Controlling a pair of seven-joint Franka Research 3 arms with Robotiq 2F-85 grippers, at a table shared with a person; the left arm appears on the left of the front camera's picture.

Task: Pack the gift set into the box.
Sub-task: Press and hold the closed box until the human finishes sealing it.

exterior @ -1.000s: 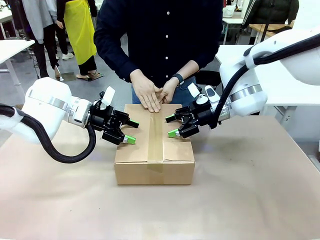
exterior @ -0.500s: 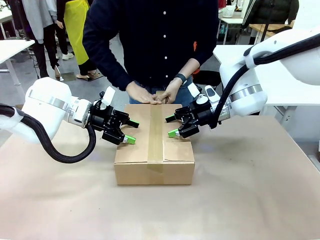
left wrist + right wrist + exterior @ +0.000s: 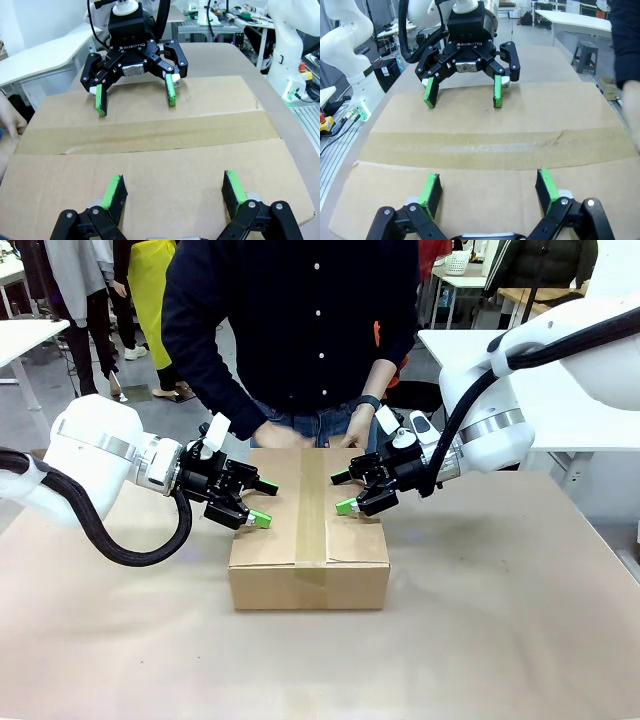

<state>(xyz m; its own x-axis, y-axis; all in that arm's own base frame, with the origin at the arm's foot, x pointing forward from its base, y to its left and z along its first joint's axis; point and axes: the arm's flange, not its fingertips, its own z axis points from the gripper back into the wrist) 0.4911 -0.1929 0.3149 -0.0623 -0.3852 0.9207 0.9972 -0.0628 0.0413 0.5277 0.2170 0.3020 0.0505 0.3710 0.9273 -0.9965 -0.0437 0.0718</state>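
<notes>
The plain brown cardboard box sits shut on the tan counter, with a strip of brown tape running down the middle of its top. The left gripper has its green fingers spread wide over one side of the lid, holding nothing. Straight across the tape from it, the right gripper is spread wide too (the two face each other), also holding nothing. Just past both grippers, at the far edge of the box, are the person's hands. The person in a dark buttoned shirt stands behind them.
</notes>
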